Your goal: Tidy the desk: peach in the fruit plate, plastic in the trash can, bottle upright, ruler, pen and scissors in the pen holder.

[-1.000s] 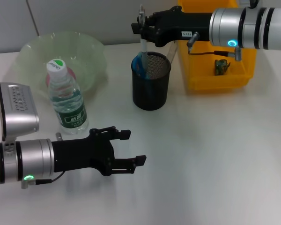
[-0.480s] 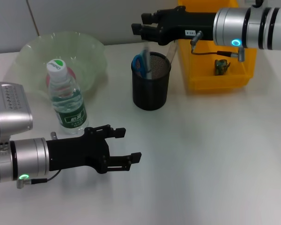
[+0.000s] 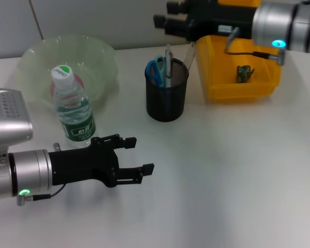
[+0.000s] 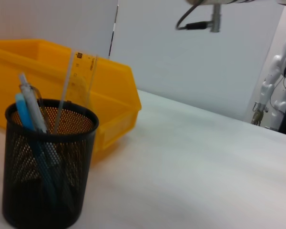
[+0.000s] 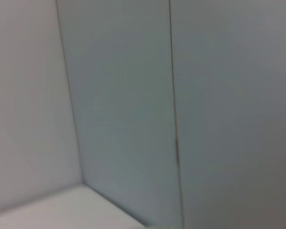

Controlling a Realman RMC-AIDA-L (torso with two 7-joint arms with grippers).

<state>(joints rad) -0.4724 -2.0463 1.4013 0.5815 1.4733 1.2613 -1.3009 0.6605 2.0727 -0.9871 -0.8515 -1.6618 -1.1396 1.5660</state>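
while pen (image 3: 168, 62) in pen holder (image 3: 167, 98), right hand (image 3: 163, 18) above, grip unclear; left hand (image 3: 137, 155) wide.

Before you, pen holder (image 3: 167, 98) mid-desk with pen (image 3: 168, 62), scissors (image 3: 154, 70) and ruler (image 3: 189, 56) in it, bin (image 3: 241, 85) to its right, bottle (image 3: 73, 109) upright to its left, bowl (image 3: 67, 64) behind the bottle.

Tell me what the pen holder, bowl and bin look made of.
Pen holder: black wire mesh, probably metal; the scissors show through it. Bowl: translucent pale green, likely plastic or glass. Bin: opaque glossy yellow, apparently moulded plastic.
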